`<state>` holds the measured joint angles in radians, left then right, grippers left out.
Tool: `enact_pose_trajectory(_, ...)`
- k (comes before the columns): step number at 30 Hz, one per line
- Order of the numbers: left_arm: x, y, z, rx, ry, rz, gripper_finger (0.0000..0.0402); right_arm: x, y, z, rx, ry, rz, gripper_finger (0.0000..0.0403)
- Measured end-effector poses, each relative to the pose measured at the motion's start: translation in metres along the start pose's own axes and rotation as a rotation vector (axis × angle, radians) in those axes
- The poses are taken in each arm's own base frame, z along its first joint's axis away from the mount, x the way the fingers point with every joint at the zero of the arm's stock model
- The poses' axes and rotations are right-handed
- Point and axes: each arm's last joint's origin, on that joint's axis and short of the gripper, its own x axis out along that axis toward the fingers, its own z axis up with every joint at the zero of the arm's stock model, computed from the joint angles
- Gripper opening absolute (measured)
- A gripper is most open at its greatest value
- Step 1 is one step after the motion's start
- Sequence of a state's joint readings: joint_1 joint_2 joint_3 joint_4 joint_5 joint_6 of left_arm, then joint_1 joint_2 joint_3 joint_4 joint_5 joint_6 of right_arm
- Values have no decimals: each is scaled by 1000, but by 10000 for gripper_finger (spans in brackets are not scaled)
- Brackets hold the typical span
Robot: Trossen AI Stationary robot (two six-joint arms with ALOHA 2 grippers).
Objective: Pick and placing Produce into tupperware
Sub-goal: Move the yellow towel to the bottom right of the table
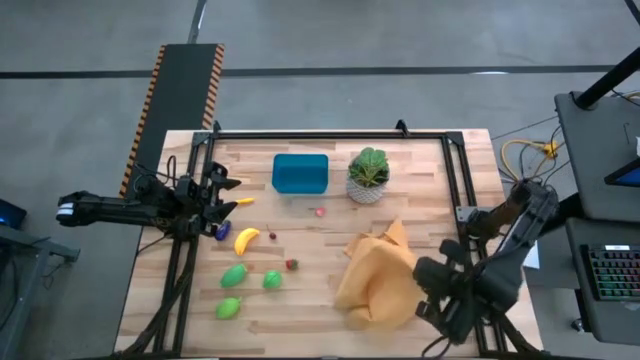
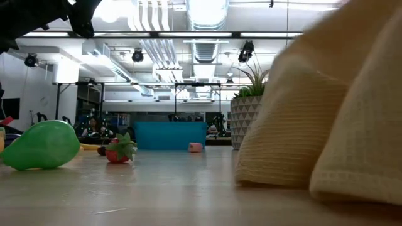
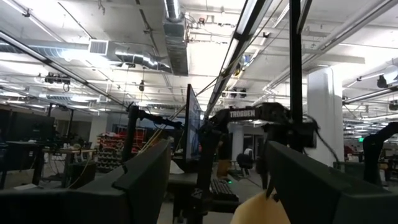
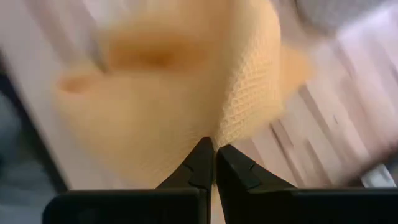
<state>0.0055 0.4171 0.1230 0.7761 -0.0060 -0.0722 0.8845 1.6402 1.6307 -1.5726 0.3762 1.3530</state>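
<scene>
One wooden table (image 1: 420,170), bright ducted ceiling (image 3: 177,37), left claw (image 1: 216,205) spread, right claw (image 4: 211,163) pressed together

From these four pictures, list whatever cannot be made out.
- Tupperware contents: low view, its wall hides them.
- Table's right side: low view, the yellow cloth blocks it.
- Cloth's outline: right wrist view, blurred beyond the shut right claw.
</scene>
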Motion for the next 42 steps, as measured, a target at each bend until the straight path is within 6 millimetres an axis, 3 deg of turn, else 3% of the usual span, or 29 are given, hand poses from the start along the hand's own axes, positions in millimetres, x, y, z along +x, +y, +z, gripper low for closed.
enact_pose_trajectory(9,0,0,0,0,1,0,250,55,-7,-35,-14,302,-162,8)
enact_pose_trajectory(17,0,0,0,0,1,0,250,86,9,-58,7,297,-13,8)
enact_pose_trajectory(29,0,0,0,0,0,0,250,104,13,-100,100,291,44,8)
enact_pose_trajectory(38,0,0,0,0,1,1,250,118,17,-108,135,292,120,9)
enact_pose_trajectory(42,0,0,0,0,1,0,250,120,16,-109,161,295,112,27)
